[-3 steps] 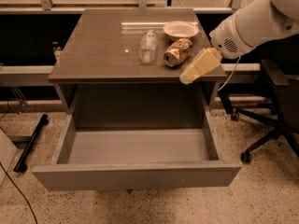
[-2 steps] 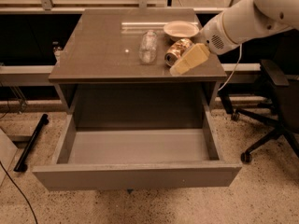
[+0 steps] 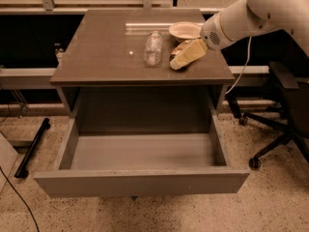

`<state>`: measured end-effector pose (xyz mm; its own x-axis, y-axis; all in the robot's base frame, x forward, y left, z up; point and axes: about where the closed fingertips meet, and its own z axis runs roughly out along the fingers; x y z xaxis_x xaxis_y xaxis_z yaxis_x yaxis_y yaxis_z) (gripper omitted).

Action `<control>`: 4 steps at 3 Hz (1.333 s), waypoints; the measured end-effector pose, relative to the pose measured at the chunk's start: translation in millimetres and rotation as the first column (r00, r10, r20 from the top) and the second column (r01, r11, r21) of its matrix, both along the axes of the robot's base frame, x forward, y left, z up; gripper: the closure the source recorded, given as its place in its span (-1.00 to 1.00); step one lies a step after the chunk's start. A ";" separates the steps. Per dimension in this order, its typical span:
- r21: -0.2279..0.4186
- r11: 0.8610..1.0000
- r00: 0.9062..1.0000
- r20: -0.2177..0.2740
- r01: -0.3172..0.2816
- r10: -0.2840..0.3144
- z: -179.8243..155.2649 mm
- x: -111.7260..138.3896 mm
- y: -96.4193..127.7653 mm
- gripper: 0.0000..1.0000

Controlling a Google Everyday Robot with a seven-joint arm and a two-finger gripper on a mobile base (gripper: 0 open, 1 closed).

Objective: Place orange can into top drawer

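Dim, warm light is cast from above. A small glint and a pale streak of glare are seen on the surface [image 3: 96, 57], near the clear bottle [image 3: 153, 47]. The pincer [image 3: 187, 55], held low over the orange can [image 3: 177, 48] at the right of the surface, is lit pale yellow. The recess beneath the surface is left in deep shadow. The floor of the top drawer [image 3: 140, 180] is lit softly and evenly.

Cream end effector [image 3: 177, 63] at orange can [image 3: 179, 48]; grey top drawer [image 3: 140, 182]; speckled floor [image 3: 273, 204].
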<state>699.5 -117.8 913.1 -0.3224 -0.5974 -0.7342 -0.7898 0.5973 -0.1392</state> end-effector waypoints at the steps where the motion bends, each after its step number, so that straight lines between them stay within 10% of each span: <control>1: 0.030 0.999 1.000 -0.003 0.029 -0.029 -8.1 37.6 -7.8 -1.00; 4: 0.035 0.999 0.998 -0.070 0.004 -0.002 -40.0 88.2 9.4 -1.00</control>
